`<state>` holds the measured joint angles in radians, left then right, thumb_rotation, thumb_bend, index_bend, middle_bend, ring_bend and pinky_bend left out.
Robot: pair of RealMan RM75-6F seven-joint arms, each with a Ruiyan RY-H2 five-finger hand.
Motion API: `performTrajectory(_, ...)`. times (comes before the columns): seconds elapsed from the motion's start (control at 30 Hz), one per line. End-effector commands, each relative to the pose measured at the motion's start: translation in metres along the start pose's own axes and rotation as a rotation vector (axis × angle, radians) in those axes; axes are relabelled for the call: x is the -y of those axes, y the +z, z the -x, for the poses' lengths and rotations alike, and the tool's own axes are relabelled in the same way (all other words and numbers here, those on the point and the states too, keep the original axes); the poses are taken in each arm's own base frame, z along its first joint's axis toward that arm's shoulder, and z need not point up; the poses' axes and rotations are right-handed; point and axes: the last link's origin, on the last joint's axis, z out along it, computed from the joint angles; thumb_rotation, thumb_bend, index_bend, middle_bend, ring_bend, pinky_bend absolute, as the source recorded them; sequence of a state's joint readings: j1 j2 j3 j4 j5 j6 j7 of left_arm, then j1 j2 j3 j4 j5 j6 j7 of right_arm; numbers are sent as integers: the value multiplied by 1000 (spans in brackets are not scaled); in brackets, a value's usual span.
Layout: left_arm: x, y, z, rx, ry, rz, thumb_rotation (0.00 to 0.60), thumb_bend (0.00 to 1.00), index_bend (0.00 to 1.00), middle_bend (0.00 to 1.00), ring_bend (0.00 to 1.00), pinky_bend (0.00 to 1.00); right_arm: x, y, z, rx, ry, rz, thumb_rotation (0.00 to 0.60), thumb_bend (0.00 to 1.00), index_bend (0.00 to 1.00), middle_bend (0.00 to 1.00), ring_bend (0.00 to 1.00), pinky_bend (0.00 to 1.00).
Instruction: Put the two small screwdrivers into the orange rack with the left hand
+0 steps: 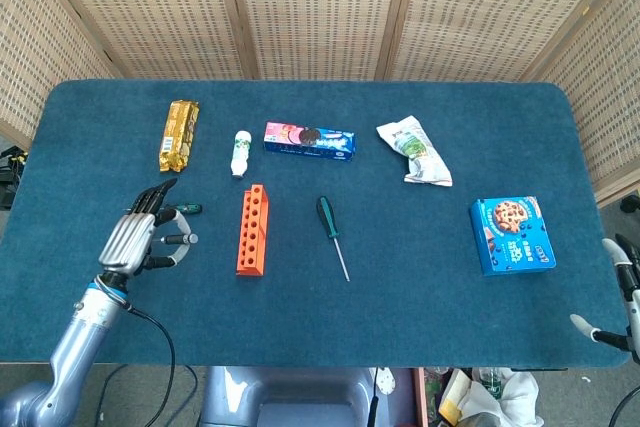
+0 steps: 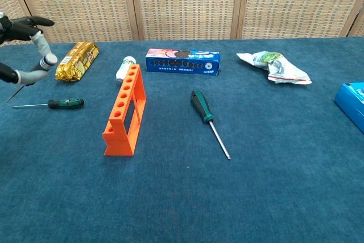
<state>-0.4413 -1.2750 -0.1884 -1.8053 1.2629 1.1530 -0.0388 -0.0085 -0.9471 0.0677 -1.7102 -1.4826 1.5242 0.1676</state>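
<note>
A small green-handled screwdriver (image 1: pixel 186 209) (image 2: pixel 65 103) lies on the blue table left of the orange rack (image 1: pixel 252 230) (image 2: pixel 124 112). A larger dark-green screwdriver (image 1: pixel 326 217) (image 2: pixel 201 105) lies right of the rack, its tip toward me. My left hand (image 1: pixel 135 237) (image 2: pixel 23 28) hovers over the small screwdriver's shaft, raised above the table, fingers half closed and holding a thin metal tool. In the head view it hides the shaft. My right hand (image 1: pixel 627 277) shows only partly at the table's right front corner, fingers apart and holding nothing.
Along the back lie a gold snack pack (image 1: pixel 179 134), a white bottle (image 1: pixel 240 153), a blue cookie box (image 1: pixel 309 139) and a white bag (image 1: pixel 414 152). A blue biscuit box (image 1: pixel 512 235) sits at the right. Woven screens stand behind.
</note>
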Motion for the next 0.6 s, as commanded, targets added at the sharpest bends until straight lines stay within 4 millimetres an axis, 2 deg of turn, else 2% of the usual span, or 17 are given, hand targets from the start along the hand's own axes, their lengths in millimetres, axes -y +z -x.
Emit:
performTrajectory(0.03,-28,2,-17,-28,-333,138,600,479,620,0,0,0,0,0,0,0,-2,0,600,0,0,0,0,0)
performTrajectory(0.2,-43,9,-13,39,-615,181,600,479,627,0,0,0,0,1,2,4,-4,3,600,0,0,0,0,0)
performTrajectory(0.6,-56,24,19,142,-764,198,600,478,634,0,0,0,-1,3,1,2,-3,9,600,0,0,0,0,0)
